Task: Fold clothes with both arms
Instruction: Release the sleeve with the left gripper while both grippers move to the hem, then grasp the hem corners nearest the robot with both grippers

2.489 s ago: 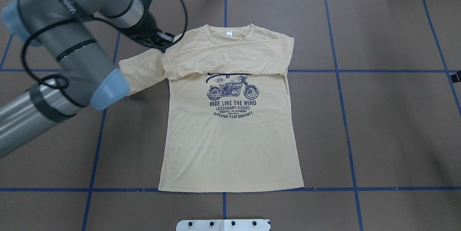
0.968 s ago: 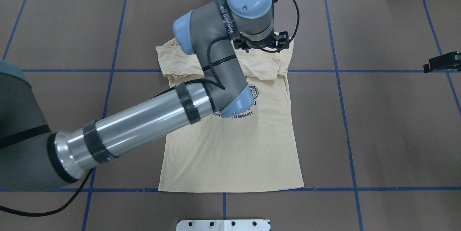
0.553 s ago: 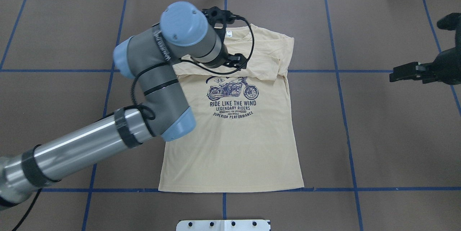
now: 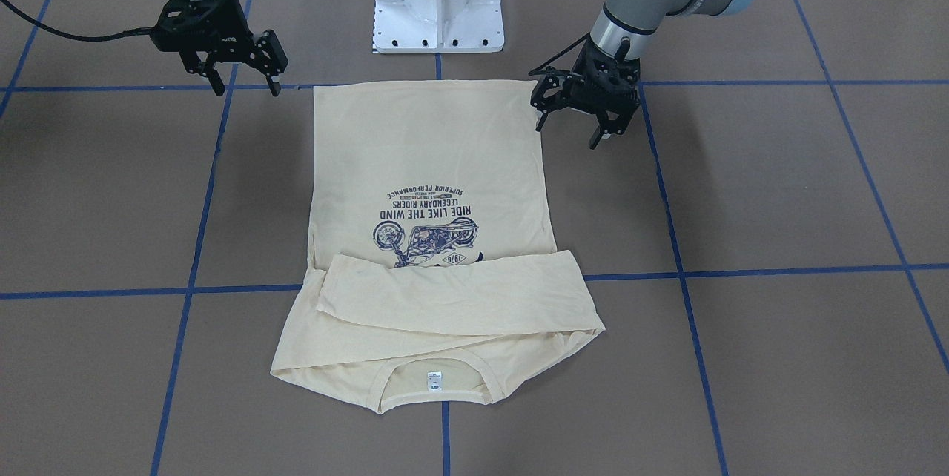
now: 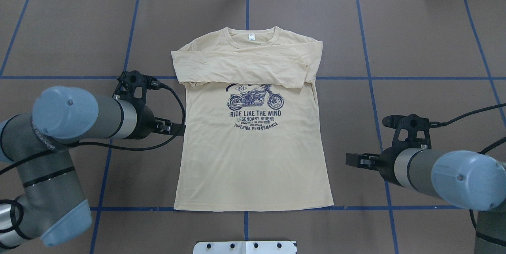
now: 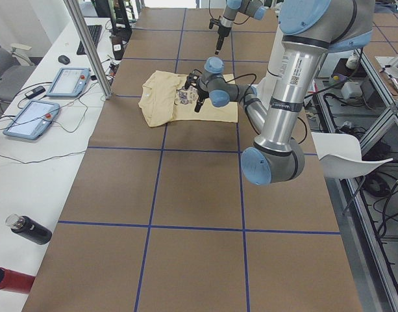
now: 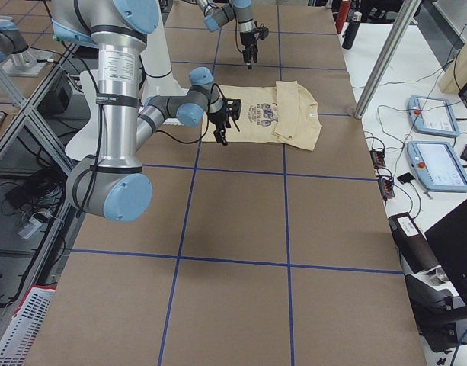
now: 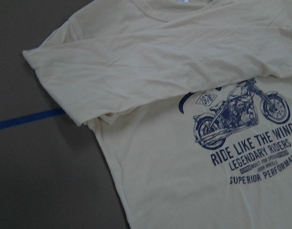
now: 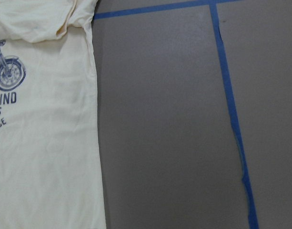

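The pale cream-yellow shirt [image 5: 253, 159] lies flat, print up, on the brown table, collar at the far side. Both long sleeves are folded across its chest above the motorcycle print [image 5: 255, 99]. My left gripper [image 4: 569, 131] is open and empty, hovering just off the shirt's left edge level with the print; it also shows in the overhead view [image 5: 178, 128]. My right gripper [image 4: 247, 88] is open and empty, off the shirt's right edge near the hem, and shows in the overhead view [image 5: 352, 160]. The left wrist view shows the folded sleeve and print [image 8: 160, 143], the right wrist view the shirt's right edge [image 9: 41, 143].
The white pedestal base [image 4: 437, 1] stands at the near edge behind the hem. Blue tape lines [image 5: 379, 135] grid the brown table. Off the far side are a metal post [image 6: 88, 45], two teach pendants [image 6: 30, 117] and a dark bottle [image 6: 28, 231].
The left arm carried the left sleeve across the chest, let it go, and drew back to the shirt's left edge. The right arm came in from the right edge toward the hem.
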`<act>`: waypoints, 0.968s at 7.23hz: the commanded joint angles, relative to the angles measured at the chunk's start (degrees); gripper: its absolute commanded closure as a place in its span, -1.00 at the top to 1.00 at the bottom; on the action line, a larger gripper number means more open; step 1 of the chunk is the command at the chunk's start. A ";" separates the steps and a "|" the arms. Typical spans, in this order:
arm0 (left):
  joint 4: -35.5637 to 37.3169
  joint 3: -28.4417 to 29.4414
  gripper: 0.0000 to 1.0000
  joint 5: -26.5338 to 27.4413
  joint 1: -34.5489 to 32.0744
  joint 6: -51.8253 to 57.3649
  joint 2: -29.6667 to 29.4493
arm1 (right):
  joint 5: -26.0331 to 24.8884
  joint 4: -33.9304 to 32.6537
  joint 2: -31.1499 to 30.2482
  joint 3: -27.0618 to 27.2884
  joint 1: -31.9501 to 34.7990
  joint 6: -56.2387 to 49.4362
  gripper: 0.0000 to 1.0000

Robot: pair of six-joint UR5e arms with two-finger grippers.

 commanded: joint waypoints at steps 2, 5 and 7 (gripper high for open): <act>-2.81 0.08 0.98 7.35 11.59 -13.77 3.97 | -1.65 -4.20 2.45 0.01 -2.78 2.23 0.98; -2.72 0.00 0.30 7.45 15.30 -18.55 3.89 | -1.82 -6.96 4.84 -0.17 -2.95 2.33 0.98; -2.55 0.08 0.22 7.45 17.59 -20.04 3.97 | -1.91 -6.96 4.84 -0.26 -3.04 2.33 0.99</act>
